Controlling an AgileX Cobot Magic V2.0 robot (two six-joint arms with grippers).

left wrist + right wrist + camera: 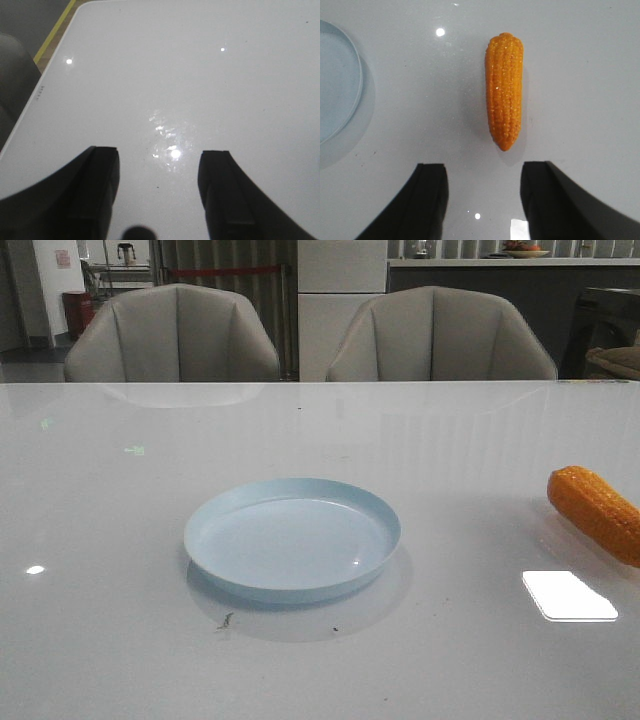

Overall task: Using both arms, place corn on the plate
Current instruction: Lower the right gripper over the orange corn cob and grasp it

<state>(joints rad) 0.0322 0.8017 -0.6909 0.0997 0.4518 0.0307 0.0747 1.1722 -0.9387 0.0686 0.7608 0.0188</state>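
The corn (598, 512) lay near the bench's right edge, well apart from the empty plate (292, 539). The right gripper (482, 200) hung wide above it, likely lining up; the left gripper (157, 195) gaped wide over bare table.

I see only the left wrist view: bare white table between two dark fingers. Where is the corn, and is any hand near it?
Observer: The corn lies on the table at the far right of the front view, apart from the plate.
Operator: Is the plate empty?
Observer: Yes, nothing lies in it; it sits near the table's middle.
Operator: And the right hand, is it open?
Observer: The right hand is open and holds nothing; in its wrist view the corn lies lengthwise just ahead of the gap between the fingers, untouched.
Operator: My left hand?
Observer: The left hand is open too; neither hand appears in the front view.
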